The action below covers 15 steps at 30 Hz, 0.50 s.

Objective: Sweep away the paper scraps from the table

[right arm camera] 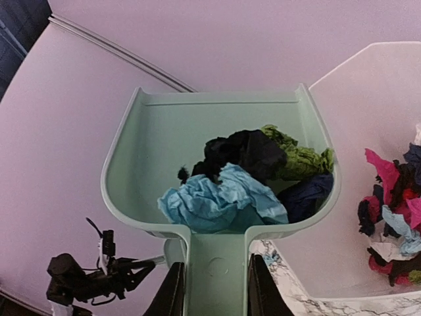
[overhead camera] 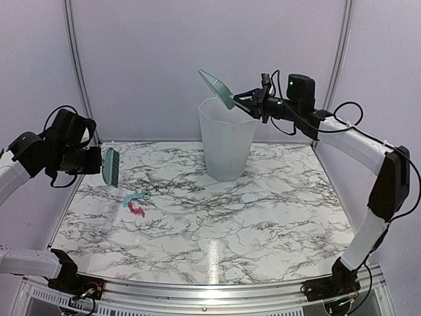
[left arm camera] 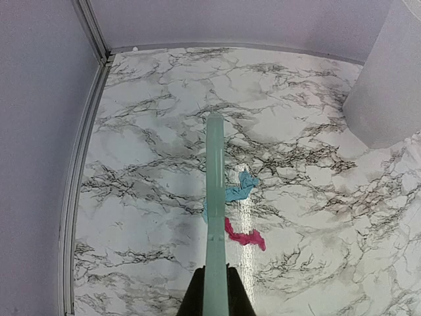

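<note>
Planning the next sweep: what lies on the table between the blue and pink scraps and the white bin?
Only bare table; top external view shows nothing between paper scraps and bin.

- Top view: fixed, high behind the near edge of the table (overhead camera: 263,224), facing the back wall. It stands far enough off to take in the whole tabletop and the bin (overhead camera: 227,141).
- Left wrist view: looks steeply down along the brush (left arm camera: 214,197) at the table's left part, at middling range. With the top view it shares the blue scrap (left arm camera: 238,191), the pink scrap (left arm camera: 246,237) and the bin's side.
- Right wrist view: close, sighting along the dustpan (right arm camera: 197,145) beside the bin's mouth. The top view shows both as well.
</note>
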### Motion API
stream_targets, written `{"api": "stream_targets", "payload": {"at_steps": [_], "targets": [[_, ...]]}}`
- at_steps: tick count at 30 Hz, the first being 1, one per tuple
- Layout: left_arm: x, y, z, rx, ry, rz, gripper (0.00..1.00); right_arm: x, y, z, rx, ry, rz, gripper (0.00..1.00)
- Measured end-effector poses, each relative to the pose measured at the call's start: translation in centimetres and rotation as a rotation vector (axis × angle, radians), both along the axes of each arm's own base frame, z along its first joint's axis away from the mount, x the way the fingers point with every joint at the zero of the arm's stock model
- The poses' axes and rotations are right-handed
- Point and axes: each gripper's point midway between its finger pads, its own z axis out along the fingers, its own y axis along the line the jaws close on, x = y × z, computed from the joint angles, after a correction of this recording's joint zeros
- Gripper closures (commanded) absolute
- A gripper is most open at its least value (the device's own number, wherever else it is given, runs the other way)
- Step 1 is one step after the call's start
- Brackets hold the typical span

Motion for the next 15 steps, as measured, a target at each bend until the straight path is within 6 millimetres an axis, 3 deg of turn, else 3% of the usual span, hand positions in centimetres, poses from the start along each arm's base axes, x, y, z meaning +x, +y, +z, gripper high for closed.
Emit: {"api": "stream_targets", "payload": {"at_steps": [8, 15], "targets": [[0.0, 0.0, 0.0, 0.000, 0.001, 0.001, 1.00, -0.2, -0.7, 2.8, 0.209, 0.089, 0.056, 1.00], [0.2, -0.1, -0.2, 0.001, 0.003, 0.001, 1.00, -0.1, -1.1, 1.4, 0.382, 0.263, 0.074, 1.00]]}}
